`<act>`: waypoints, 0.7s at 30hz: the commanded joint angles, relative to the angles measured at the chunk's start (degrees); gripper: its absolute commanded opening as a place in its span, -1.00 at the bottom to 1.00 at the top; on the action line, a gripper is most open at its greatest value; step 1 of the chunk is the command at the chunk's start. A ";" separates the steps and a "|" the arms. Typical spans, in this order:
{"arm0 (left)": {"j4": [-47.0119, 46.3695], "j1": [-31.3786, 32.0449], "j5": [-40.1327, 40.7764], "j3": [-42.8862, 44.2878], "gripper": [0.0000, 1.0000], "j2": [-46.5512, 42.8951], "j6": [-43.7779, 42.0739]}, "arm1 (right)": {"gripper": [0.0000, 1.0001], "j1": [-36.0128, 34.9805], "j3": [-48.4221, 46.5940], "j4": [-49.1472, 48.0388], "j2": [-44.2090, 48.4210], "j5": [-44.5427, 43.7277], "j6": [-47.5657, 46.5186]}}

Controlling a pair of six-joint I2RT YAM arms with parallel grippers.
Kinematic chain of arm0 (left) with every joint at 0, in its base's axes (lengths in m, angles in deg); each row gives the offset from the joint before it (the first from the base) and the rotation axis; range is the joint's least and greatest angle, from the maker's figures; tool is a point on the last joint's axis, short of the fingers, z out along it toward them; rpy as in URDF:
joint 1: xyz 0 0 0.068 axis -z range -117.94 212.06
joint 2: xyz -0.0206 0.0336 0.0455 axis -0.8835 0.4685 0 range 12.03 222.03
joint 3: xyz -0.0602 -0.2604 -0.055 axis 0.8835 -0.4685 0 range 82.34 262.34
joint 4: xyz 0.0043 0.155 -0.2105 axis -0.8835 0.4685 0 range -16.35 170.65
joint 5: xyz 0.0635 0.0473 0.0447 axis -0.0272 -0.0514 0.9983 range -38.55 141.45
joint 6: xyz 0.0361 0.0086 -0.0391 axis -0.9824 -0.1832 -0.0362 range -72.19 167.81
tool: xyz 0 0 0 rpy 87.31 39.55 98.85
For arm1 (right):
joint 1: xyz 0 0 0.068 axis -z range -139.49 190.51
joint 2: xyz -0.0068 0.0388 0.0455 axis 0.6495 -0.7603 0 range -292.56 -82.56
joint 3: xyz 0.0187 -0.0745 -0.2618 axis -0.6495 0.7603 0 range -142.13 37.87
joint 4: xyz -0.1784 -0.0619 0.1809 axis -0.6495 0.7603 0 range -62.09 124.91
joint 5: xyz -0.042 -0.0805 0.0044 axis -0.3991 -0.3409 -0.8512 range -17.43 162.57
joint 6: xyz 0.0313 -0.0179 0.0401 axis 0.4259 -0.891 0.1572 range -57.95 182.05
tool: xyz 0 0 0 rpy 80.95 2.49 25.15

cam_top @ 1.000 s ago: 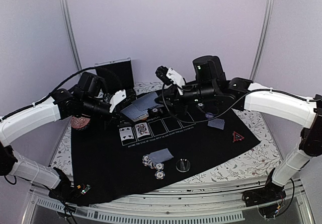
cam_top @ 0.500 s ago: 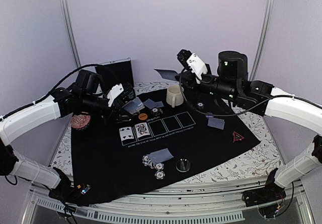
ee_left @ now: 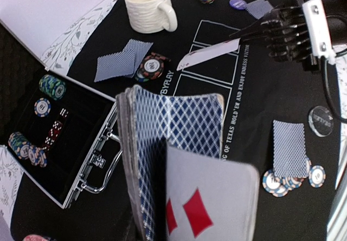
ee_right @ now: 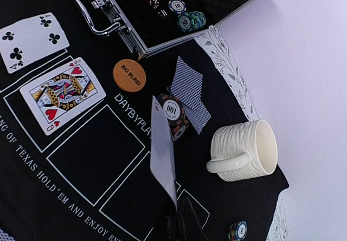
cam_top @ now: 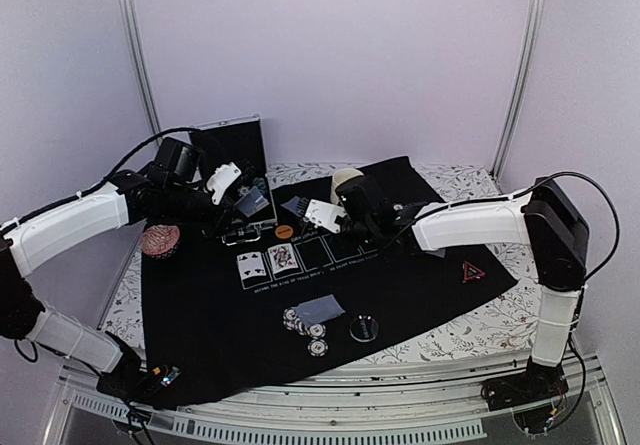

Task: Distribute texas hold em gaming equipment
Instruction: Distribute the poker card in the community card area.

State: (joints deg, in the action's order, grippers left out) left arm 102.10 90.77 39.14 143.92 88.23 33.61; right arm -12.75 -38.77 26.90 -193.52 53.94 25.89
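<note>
Step in hand is judged to be dealing the community row: a single card (ee_right: 162,154) is pinched by one edge in the closed right gripper (ee_right: 181,222) and held tilted above the mat (cam_top: 220,315), where the four of clubs (ee_right: 32,40) and a heart court card (ee_right: 62,92) lie face up in the first two outlines. The deck (ee_left: 179,124) is clamped on edge in the left gripper (cam_top: 240,201), near the open chip case (ee_left: 59,143). The next move is expected to require the card to be levelled and lowered into the empty third outline (ee_right: 97,162) before release.

Floral table (cam_top: 500,310), black poker mat (cam_top: 210,335) laid over mid, print shows L/R sides
</note>
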 commanded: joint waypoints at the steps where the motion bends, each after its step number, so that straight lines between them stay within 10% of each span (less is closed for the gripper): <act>1: 1.17 -0.91 4.31 1.36 -0.53 0.38 1.32 | -0.97 -1.76 -5.13 -3.26 -6.59 -5.10 -8.05; 21: -0.33 -1.38 1.23 0.24 -0.52 -3.19 0.84 | -0.97 -3.55 -12.12 7.87 -17.54 -7.42 -12.98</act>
State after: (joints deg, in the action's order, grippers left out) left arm 103.02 89.90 41.74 143.92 87.16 34.37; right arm -16.14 -49.13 31.25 -210.19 47.36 12.89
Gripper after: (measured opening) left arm 0.303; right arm 0.021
